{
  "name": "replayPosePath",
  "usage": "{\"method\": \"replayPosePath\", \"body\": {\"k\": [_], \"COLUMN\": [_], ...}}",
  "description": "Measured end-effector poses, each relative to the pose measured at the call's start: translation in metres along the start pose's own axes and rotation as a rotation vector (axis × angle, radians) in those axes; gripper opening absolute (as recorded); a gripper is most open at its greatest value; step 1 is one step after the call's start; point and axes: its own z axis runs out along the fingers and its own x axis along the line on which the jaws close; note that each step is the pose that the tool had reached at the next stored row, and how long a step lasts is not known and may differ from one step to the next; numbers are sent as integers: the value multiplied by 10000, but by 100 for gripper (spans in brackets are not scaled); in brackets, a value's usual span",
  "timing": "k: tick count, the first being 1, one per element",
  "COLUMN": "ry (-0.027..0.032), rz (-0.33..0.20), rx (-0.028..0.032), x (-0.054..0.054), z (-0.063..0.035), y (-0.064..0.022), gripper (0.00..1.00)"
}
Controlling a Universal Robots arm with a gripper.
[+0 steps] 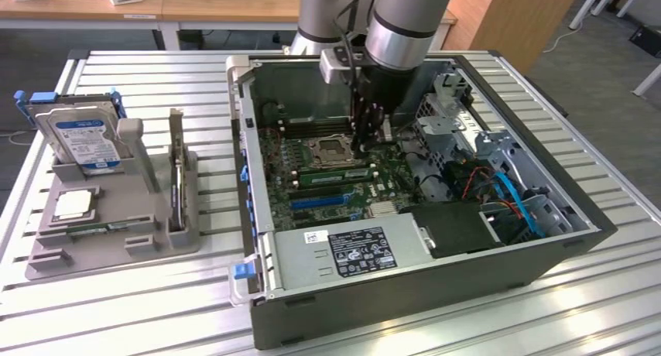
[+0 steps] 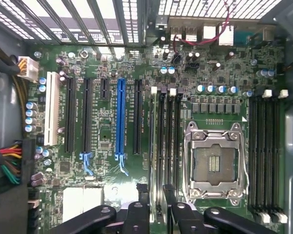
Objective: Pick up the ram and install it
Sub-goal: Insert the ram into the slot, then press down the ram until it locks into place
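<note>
Ram (image 1: 333, 172) seated on motherboard (image 1: 281, 151), claw (image 1: 361, 150) above

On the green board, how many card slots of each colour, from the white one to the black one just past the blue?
White plastic card slot: 1
Blue plastic card slot: 1
Black plastic card slots, one of them short: 4
Total: 6
</note>
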Motion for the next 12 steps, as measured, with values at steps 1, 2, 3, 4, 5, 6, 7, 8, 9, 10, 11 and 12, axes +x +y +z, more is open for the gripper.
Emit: {"method": "replayPosePath", "body": {"k": [1, 2, 3, 4, 5, 6, 7, 8, 9, 10, 11, 12], "ry": [0, -2, -2, 0, 0, 0, 0, 0, 0, -1, 0, -1], "rz": [0, 0, 0, 0, 0, 0, 0, 0, 0, 0, 0, 0], "rx": [0, 0, 1, -1, 0, 0, 0, 0, 0, 0, 0, 0], "x": [0, 0, 0, 0, 0, 0, 0, 0, 0, 0, 0, 0], "z": [-9, -8, -8, -9, -9, -9, -9, -9, -9, -9, -9, -9], "y": [0, 0, 0, 0, 0, 0, 0, 0, 0, 0, 0, 0], "gripper": [25, 25, 25, 25, 25, 25, 25, 25, 25, 25, 25, 25]}}
